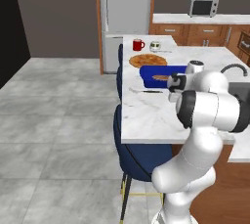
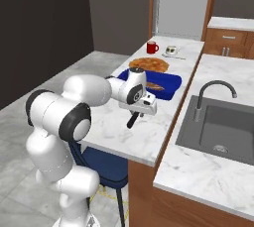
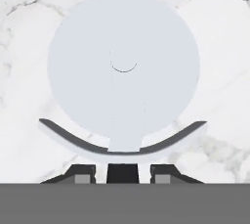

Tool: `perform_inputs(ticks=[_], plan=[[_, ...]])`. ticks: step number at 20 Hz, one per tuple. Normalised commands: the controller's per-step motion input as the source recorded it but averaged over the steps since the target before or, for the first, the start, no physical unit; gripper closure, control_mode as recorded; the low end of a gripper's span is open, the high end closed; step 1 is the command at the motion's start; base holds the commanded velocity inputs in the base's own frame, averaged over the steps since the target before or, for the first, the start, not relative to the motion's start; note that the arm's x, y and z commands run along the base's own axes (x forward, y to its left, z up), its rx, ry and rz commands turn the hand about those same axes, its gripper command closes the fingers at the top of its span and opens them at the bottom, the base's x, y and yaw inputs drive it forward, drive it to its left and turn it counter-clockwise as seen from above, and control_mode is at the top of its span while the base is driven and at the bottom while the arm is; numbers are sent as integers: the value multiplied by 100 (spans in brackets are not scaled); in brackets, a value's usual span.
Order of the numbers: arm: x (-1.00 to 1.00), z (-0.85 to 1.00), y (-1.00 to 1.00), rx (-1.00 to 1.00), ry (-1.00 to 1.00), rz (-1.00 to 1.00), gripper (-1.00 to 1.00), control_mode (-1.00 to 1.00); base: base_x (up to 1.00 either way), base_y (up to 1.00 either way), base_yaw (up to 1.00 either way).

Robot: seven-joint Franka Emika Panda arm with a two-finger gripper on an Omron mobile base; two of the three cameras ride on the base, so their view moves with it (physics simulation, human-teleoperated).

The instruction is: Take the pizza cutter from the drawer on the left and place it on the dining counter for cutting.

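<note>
Marble dining counter (image 3: 29, 32) lies directly beneath our gripper (image 3: 122, 171), jaws nearly closed on the pizza cutter (image 3: 123, 66), wheel pointing straight ahead

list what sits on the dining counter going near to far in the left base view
knife → blue tray → pizza → red mug

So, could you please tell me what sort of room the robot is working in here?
A home kitchen, rendered in simulation: a white grey-veined marble island counter with navy blue chairs, a dark sink with a curved tap, and a silver toaster oven against brown wooden cabinets.
</note>
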Motion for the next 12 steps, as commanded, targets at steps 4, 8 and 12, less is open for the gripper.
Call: perform_inputs(ticks=[4,8,12], plan=[[6,-9,-1,0,0,0,-100,-100,0,0,0],[0,0,0,0,0,0,-100,-100,0,0,0],[0,0,0,0,1,0,-100,-100,0,0,0]])
